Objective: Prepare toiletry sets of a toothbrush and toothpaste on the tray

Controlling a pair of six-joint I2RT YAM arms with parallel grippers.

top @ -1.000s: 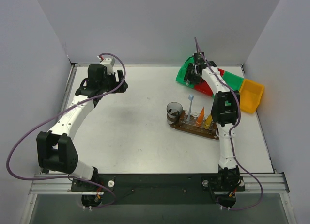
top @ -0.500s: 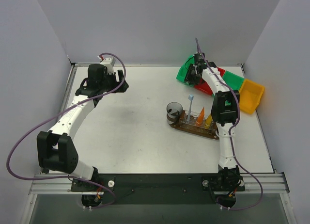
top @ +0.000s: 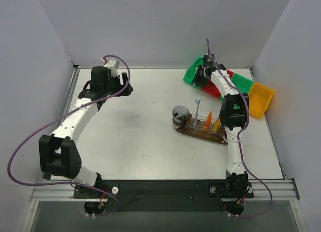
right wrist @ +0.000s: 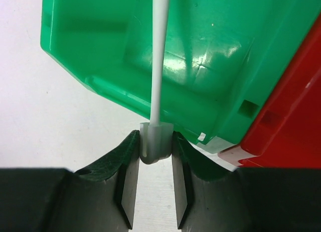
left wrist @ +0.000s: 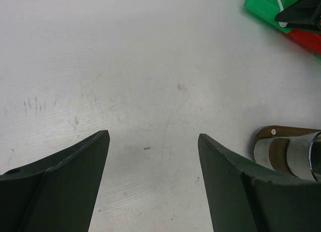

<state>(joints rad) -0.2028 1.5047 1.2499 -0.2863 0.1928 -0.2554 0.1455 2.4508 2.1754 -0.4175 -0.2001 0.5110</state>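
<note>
The right gripper is clamped on the thick end of the toothbrush, whose white stem runs straight ahead over the green bin, so it should lift squarely, without pivoting, then carry back to the tray.

This is looking like a robotics lab cell: plain grey walls are boxing in a white table, two arms are sitting bolted to an aluminium rail, purple cables are looping loose, and a tray and plastic bins are lying out.
</note>
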